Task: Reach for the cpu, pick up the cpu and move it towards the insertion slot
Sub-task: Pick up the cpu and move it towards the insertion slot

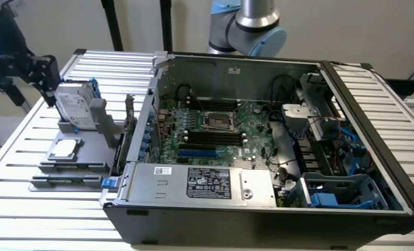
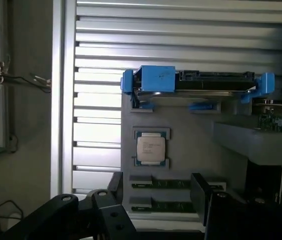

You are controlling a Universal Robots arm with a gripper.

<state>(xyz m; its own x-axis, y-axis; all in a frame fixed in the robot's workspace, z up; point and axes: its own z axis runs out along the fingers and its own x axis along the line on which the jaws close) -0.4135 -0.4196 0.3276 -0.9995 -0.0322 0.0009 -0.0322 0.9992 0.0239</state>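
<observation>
Cpu (image 1: 64,149) is shown seated flat, metal top upward, in a shallow recess of a grey fixture (image 1: 103,128) that is set on the slatted bench (image 1: 25,209), at the exterior view's left of the open computer case (image 1: 263,219). On the same fixture a hard drive (image 1: 74,107) in a blue bracket is stood on edge just beside the cpu, and two memory sticks (image 2: 160,185) are laid on the cpu's other side. The gripper (image 2: 156,190) is seen with its two black fingers (image 2: 200,187) spread apart and nothing held between them; no contact with the cpu is made. In the exterior view the gripper is held high on the cpu's side of the hard drive, so that the drive does not lie between it and the cpu, which is placed lower. In the wrist view the cpu is lined up roughly midway between the two fingers, with the memory sticks lying between the fingers and the chip. Because the chip is square, no long axis is presented; its edges are squared to the fixture. The insertion slot (image 1: 217,121), a silver-framed socket on the motherboard, is found well apart from the cpu, toward the exterior view's right and across the case wall. The reach is judged to be at an early stage.
</observation>
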